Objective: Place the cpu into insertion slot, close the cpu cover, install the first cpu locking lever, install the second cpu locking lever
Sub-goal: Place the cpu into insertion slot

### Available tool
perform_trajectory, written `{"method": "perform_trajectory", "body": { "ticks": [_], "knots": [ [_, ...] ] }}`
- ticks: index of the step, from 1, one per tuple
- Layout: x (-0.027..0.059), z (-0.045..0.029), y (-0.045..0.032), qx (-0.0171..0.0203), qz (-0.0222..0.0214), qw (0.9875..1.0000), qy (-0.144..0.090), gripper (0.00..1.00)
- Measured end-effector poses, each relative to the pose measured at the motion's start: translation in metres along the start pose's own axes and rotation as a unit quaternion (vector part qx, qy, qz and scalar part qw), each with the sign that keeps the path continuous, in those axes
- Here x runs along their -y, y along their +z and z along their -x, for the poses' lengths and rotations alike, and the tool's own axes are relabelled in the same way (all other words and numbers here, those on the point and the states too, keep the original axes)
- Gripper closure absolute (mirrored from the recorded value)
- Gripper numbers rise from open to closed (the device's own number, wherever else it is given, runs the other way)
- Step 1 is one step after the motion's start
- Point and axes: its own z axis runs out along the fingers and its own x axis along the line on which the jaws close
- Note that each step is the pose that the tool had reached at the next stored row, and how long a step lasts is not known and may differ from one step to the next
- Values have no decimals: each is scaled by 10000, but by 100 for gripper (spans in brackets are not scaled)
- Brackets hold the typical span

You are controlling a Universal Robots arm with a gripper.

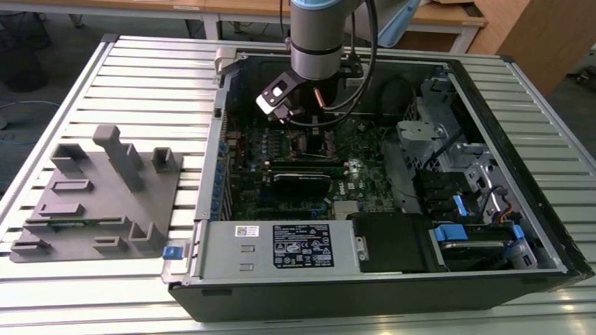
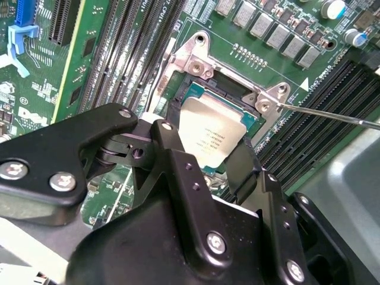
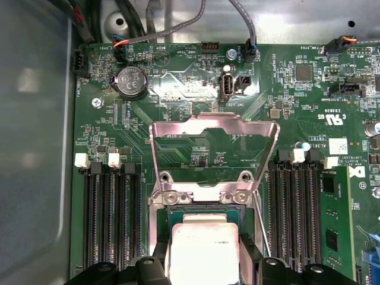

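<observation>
While the arm [image 1: 317, 35] reaches down into the open computer case [image 1: 373, 293], the gripper [image 2: 209, 151] is clamped on the cpu [image 2: 211, 127], with its black fingers [image 2: 243, 169] pressed against opposite edges of the chip. The cpu rests within the frame of the insertion slot [image 3: 202, 208], silvery top up, on the green circuit board [image 3: 196, 77]. The cpu cover [image 3: 214, 126] is swung open on its hinge and lies back away from the socket. A thin locking lever [image 2: 332, 114] juts out sideways from the socket's corner.
</observation>
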Motion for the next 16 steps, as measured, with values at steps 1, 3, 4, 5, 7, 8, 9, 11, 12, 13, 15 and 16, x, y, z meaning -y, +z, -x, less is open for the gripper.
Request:
{"method": "perform_trajectory", "body": {
  "ticks": [1,3,4,5,7,8,9,11,12,13,15,16],
  "knots": [
    [0,0,0,1,0,10000,0,46],
    [0,0,0,2,0,10000,0,46],
    [0,0,0,2,0,10000,0,46],
    [0,0,0,2,0,10000,0,46],
    [0,0,0,2,0,10000,0,46],
    [0,0,0,2,0,10000,0,46],
    [0,0,0,2,0,10000,0,46],
    [0,0,0,3,0,10000,0,46],
    [0,0,-1,3,0,10000,0,46],
    [-1,-1,-5,4,-1,10000,0,46],
    [-3,-2,-15,-5,6,10000,1,46],
    [-4,-3,-22,-9,7,10000,1,46]
  ]
}}
